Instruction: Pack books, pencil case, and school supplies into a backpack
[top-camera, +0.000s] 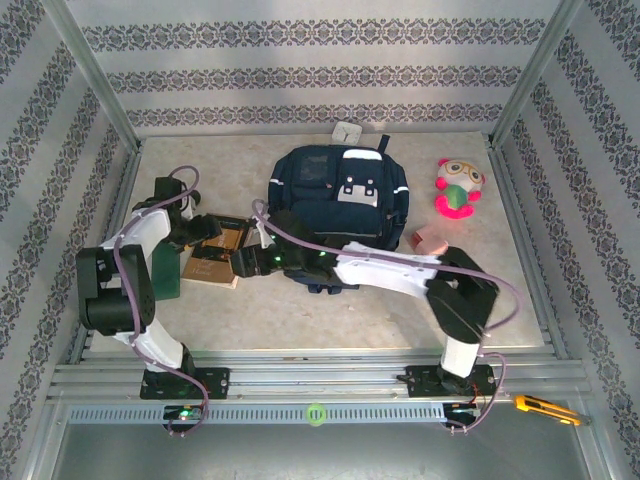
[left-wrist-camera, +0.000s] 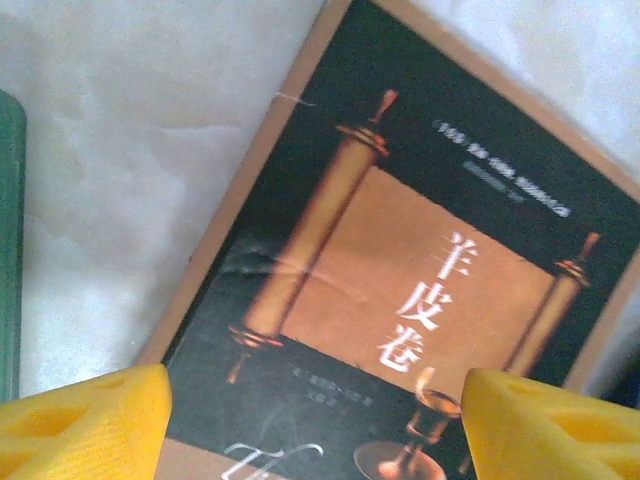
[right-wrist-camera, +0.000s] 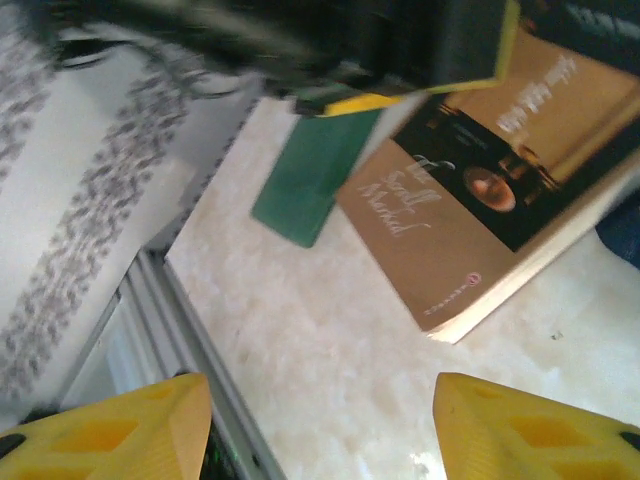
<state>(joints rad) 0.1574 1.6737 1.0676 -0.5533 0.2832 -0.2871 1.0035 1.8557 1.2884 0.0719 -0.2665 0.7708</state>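
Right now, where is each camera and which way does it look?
Top external: above, behind the arms, looking down at the backpack; both arms show.
Left wrist: on the left arm, facing down at the brown book; open left pincer shows.
Right wrist: on the right arm, facing across the table at the green book; open right pincer shows.
Shared: both wrist views see the brown book.

My left pincer (left-wrist-camera: 315, 430) and right pincer (right-wrist-camera: 320, 435) have bright yellow fingertips (left-wrist-camera: 80, 425). The brown book (left-wrist-camera: 400, 260) has a tan border and a black cover with an orange-gold scroll and white characters. The other book (right-wrist-camera: 312, 180) is plain dark green. The desk (right-wrist-camera: 330, 400) is pale cream, faintly marbled. The backpack (top-camera: 310, 195) is navy with white-grey patches; the pencil case (top-camera: 432, 240) pale pink; the plush toy (top-camera: 457, 188) pink and green.
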